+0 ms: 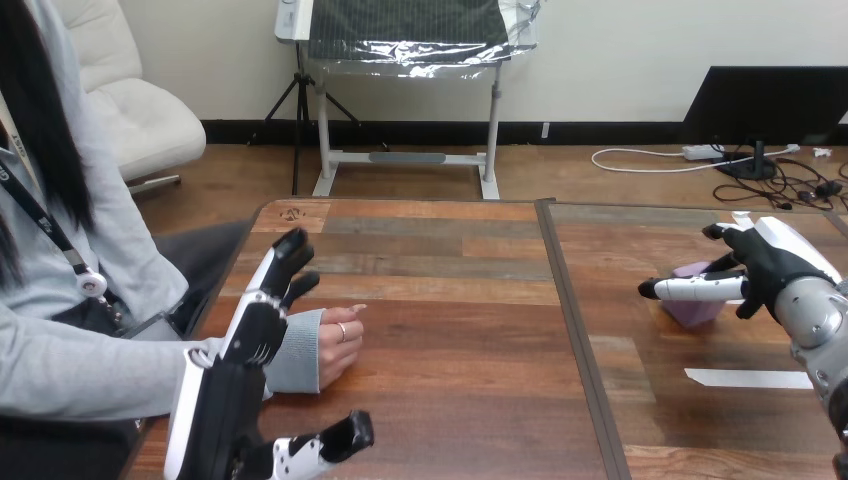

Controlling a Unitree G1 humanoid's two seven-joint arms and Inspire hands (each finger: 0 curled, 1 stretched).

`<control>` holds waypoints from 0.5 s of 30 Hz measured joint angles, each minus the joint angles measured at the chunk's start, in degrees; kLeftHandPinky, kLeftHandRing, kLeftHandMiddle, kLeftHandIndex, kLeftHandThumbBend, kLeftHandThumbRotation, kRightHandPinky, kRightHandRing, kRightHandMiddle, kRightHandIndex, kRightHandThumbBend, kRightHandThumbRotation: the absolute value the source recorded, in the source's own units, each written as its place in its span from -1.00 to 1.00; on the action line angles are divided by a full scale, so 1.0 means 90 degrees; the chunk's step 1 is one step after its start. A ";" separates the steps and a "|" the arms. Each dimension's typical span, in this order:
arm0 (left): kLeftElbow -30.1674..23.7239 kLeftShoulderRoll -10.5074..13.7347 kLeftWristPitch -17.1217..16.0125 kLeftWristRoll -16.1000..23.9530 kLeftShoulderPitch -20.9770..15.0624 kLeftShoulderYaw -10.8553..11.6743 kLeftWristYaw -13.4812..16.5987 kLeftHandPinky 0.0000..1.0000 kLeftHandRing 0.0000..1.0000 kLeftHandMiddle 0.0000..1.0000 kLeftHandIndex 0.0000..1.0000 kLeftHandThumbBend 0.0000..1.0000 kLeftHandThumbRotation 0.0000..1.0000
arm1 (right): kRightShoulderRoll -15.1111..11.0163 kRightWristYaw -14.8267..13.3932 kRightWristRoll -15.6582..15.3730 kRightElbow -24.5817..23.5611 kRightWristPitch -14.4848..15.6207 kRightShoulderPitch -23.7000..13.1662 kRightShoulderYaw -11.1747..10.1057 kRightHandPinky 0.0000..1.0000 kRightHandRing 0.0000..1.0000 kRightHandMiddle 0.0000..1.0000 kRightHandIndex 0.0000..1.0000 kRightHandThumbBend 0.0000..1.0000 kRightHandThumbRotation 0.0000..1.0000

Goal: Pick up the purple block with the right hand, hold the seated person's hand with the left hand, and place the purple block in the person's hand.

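The purple block (pixel 694 309) rests on the table at the right. My right hand (pixel 775 262) reaches it from the right: the thumb (pixel 690 289) lies across its near face, and the other fingers are behind and above it. The hand is partly closed around the block. The person's hand (pixel 336 348) lies loosely curled on the table at the left, with a grey sleeve over the wrist. My left hand (pixel 256 325) is open; its straight fingers stretch over that sleeve and its thumb (pixel 340 437) stands apart below. I cannot tell whether the fingers touch the sleeve.
A dark seam (pixel 578 340) splits the wooden table (pixel 450 300) into two halves. A white strip of tape (pixel 748 378) lies near the front right, just below the block. The person sits at the left edge.
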 measured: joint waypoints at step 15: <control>-0.0046 0.0011 -0.0071 0.0028 0.0253 0.0115 0.0022 0.66 0.85 0.88 0.83 1.00 0.28 | 0.0043 0.0079 0.0008 0.0003 0.0054 0.0088 0.0083 0.56 0.73 0.80 0.92 0.83 -0.04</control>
